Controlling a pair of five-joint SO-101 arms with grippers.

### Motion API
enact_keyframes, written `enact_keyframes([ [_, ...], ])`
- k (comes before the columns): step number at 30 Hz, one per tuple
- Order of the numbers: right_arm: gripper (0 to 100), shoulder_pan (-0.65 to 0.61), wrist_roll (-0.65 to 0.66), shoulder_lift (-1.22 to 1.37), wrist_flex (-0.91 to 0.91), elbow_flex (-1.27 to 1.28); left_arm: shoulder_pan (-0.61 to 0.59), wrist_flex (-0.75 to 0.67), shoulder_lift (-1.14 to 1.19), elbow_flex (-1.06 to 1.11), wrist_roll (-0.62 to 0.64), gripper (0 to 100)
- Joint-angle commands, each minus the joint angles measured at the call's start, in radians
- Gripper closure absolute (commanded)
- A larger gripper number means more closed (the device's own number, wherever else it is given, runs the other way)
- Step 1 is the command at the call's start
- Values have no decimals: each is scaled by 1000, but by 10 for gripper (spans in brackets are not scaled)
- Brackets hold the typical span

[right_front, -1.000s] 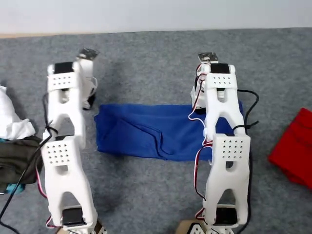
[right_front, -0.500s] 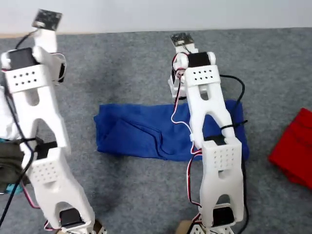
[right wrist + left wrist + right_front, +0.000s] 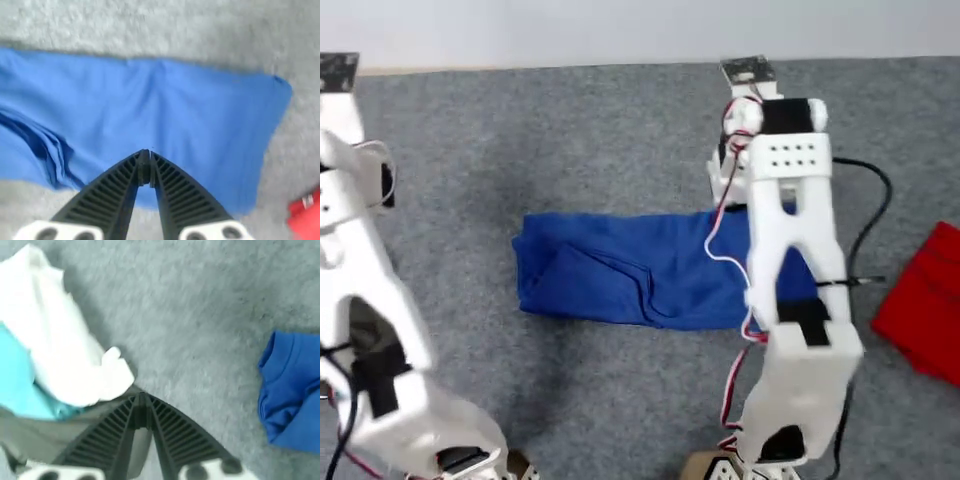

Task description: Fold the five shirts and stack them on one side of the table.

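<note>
Long blue cotton shirt (image 3: pixel 640 275) lay mid-worktop, folded lengthwise into a strip, with loose creases toward the collar end. Right gripper (image 3: pixel 145 156) hung above its middle, clenched and empty. Left gripper (image 3: pixel 141 399) was likewise clenched on nothing, just beside a crumpled white garment (image 3: pixel 60 345).

Likely risks:
- A clenched gripper lowered mid-panel would probably shove and ruck the cloth instead of pinching an edge.
- The creased end might spring open when the strip is lifted.
- The white garment lay on a turquoise cloth (image 3: pixel 20 390) and a grey-olive cloth (image 3: pixel 35 437), so a grab there could drag more than one.

The left wrist view resolved that layering. The high view placed a red folded shirt (image 3: pixel 925 315) well apart on the grey felt worktop (image 3: pixel 620 130). The right wrist view showed the blue shirt's far hem lying flat.
</note>
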Motion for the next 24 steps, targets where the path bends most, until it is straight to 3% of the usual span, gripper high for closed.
enact_keyframes([
  [1, 991, 62, 29, -180, 41, 121, -40, 25, -160, 77, 8, 998],
  [4, 990, 114, 141, -252, 36, 250, -51, 25, -233, 166, 8, 998],
  [12, 981, 275, 144, -243, -208, 494, -57, 25, -368, 352, 9, 998],
  [19, 726, 306, 66, -82, -344, 578, -57, 25, -385, 455, 9, 998],
  [24, 729, 302, 61, 21, -443, 578, -55, 25, -381, 463, 9, 998],
])
